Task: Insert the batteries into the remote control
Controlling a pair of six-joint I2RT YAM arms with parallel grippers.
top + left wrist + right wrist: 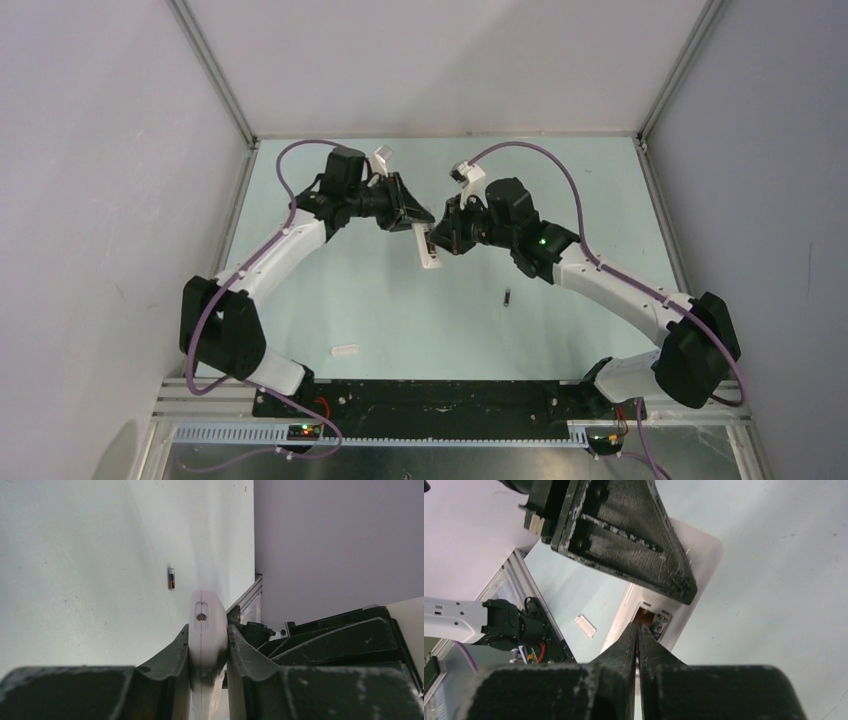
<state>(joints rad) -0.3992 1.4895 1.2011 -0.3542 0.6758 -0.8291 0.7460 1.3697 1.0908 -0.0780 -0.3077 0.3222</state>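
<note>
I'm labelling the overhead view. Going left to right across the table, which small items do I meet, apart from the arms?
cover strip → remote → battery

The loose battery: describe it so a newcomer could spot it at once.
On the pale green table, find the white remote held up in the air near its middle. A little nearer the arm bases, on the right arm side, lies the battery, alone. It is a tiny dark cylinder, unlike the flat white strip near the left arm base.
</note>
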